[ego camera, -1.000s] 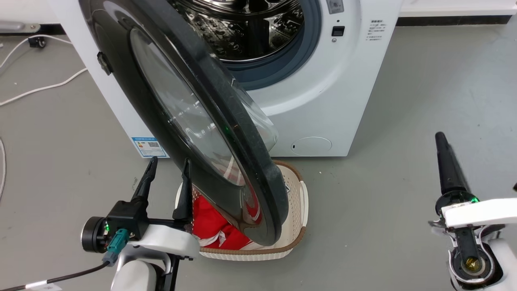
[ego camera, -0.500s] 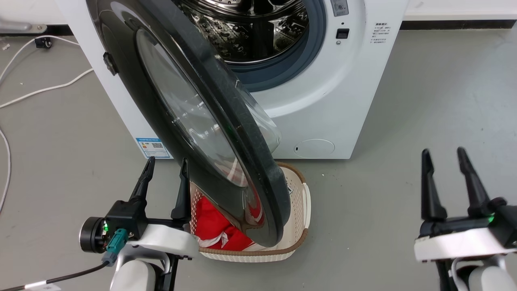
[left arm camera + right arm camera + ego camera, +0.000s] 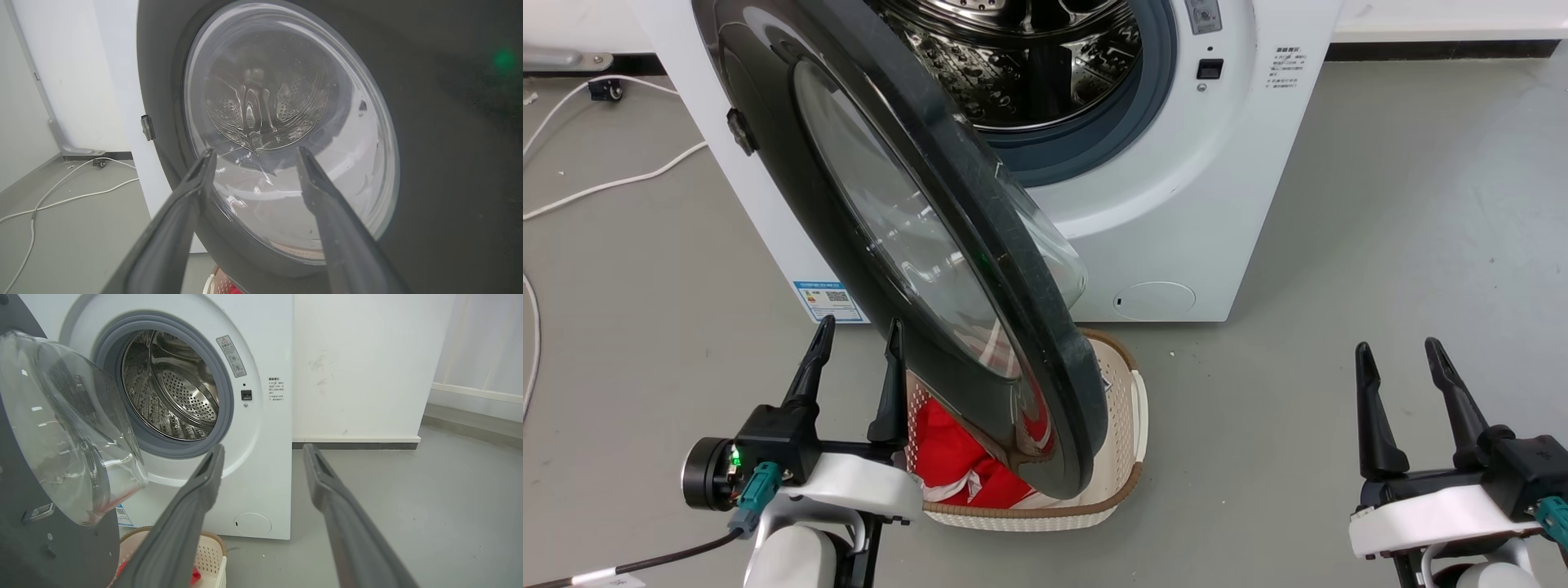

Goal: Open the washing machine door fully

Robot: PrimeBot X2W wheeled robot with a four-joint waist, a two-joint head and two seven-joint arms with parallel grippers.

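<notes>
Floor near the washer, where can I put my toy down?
Bare floor lies between the washer and the right gripper. Another patch lies left, between the cable and left gripper. In front it is crowded: door over basket.

Perforated laundry basket (image 3: pixel 1128 408) holding red cloth (image 3: pixel 943 457), white cable (image 3: pixel 605 184) on grey floor (image 3: pixel 1380 245)

Bright, even, diffuse light; faint soft shadows on the floor (image 3: pixel 1380 204); pale reflections streaking the washing machine door (image 3: pixel 890 229); wide-angle bending at wrist-view edges.
</notes>
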